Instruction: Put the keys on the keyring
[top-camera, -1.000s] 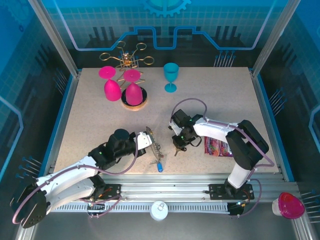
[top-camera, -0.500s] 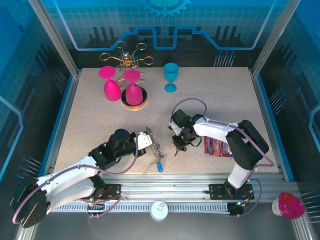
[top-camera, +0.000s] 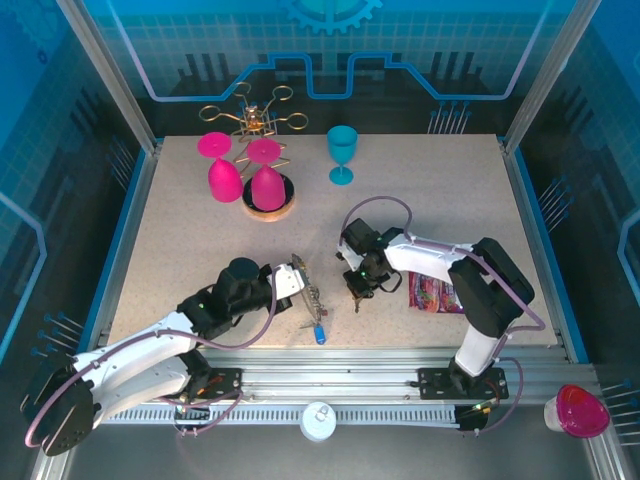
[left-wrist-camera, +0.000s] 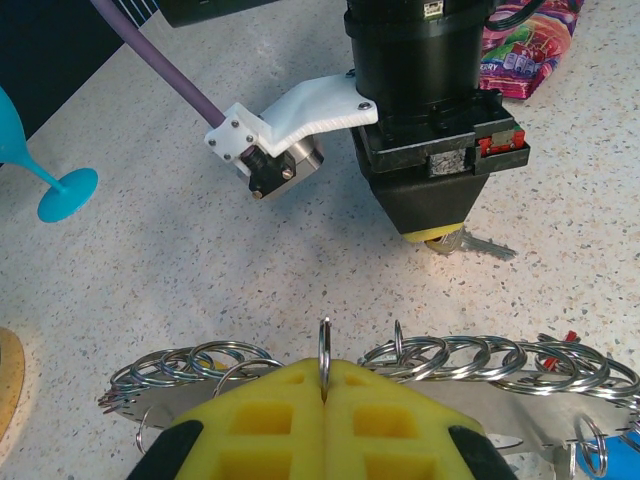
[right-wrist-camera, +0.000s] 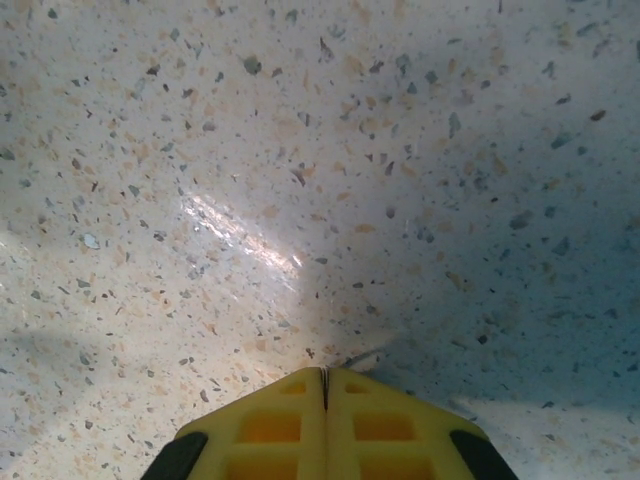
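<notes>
Judging the keyring light, thin and springy, its steel loops slick. Lying low over the table near the front edge. Clamping one upright loop in the closed left gripper. Pinching, probably, a small key in the closed right gripper, just beyond the loops, blade touching the table. Favouring a hold on the key's head, leaving its hole free.

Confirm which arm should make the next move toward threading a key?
Right. The right end effector is shut on a silver key on the table; the left end effector is busy pinching one ring of the keyring upright.
</notes>
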